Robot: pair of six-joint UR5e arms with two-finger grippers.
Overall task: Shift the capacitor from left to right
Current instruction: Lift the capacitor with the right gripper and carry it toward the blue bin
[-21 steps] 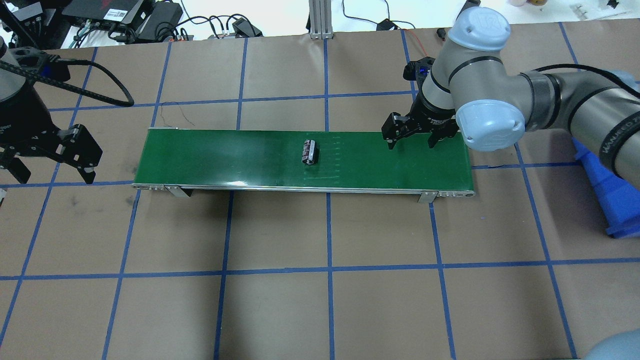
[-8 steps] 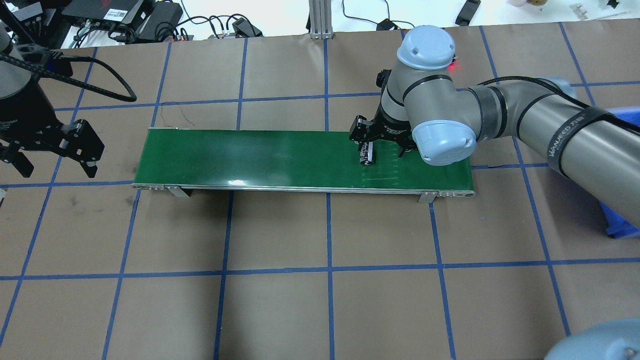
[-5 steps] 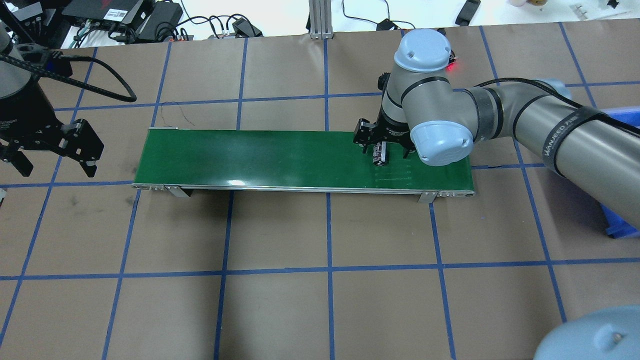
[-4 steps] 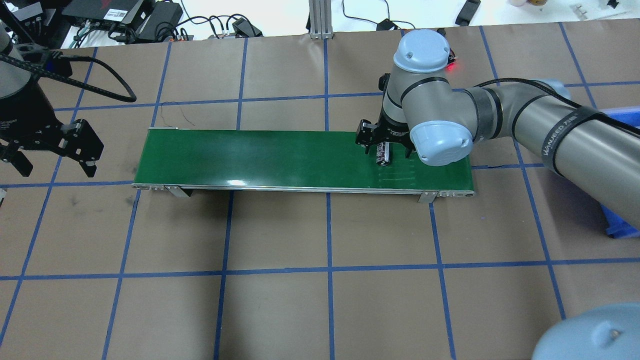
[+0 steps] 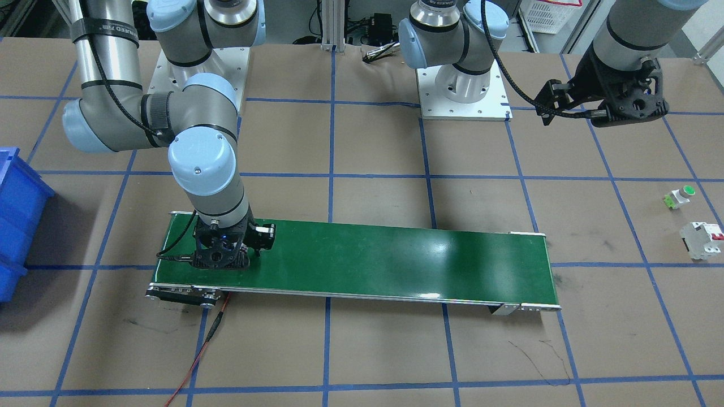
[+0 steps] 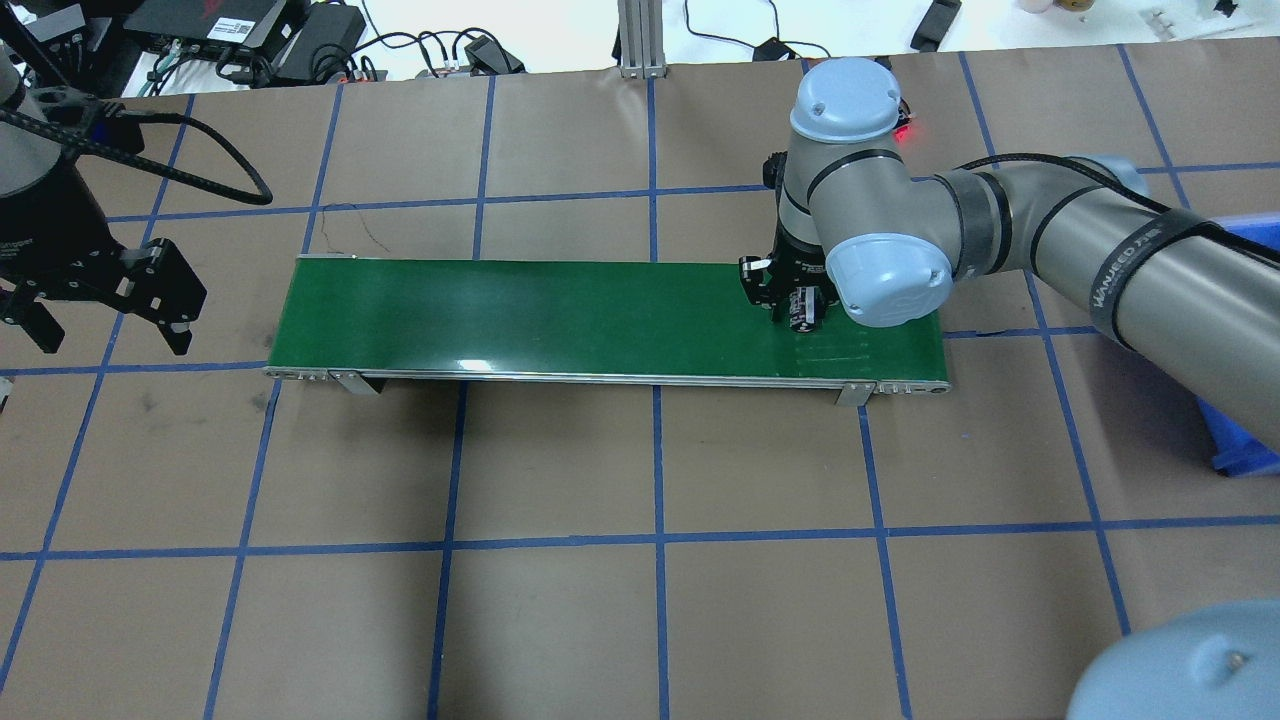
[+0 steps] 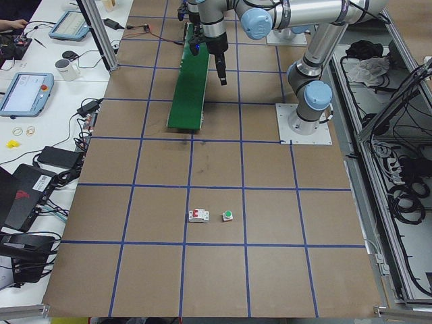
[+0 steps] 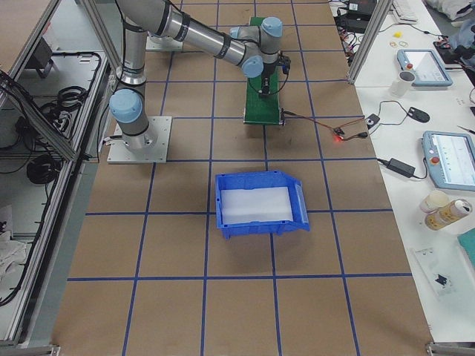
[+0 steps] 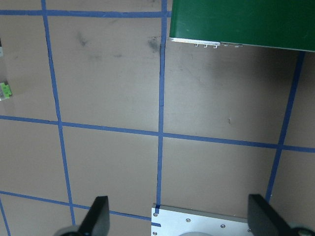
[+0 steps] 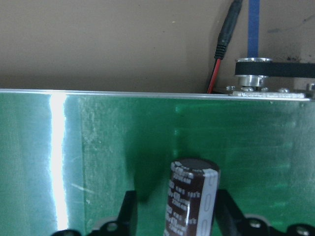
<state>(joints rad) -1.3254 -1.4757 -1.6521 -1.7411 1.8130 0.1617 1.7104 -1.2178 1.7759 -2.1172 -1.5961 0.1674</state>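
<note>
- The right arm (image 6: 1050,240) has swung in over the belt (image 6: 550,310) from above its right end. It now tracks back toward that end, keeping pace with the load.
- The belt evidently runs toward its right end. It has carried the load from mid-belt to near that end in under three seconds, so most of the left-to-right trip is done.
- The bin (image 6: 1235,440) sits beyond the belt's right end, unmoved, and is the likely drop place.
- The left gripper (image 6: 105,325) hangs off the belt's left end, jaws spread wide and empty. It has barely stirred, so its part looks finished.
- The right gripper (image 6: 795,305) is low over the belt near its right end.
  - A few seconds ago it was wide and apart from the load; now it is narrower and straddles it.
  - In the right wrist view one finger (image 10: 227,206) meets the load's side, while the other stands off with belt showing between.
  - By that, the clamp is not yet made.
- The capacitor (image 6: 803,308) lies on its side on the belt, near the right end, between the fingers and off-centre toward one.
  - The pinch must land before it rides off that end.
</note>
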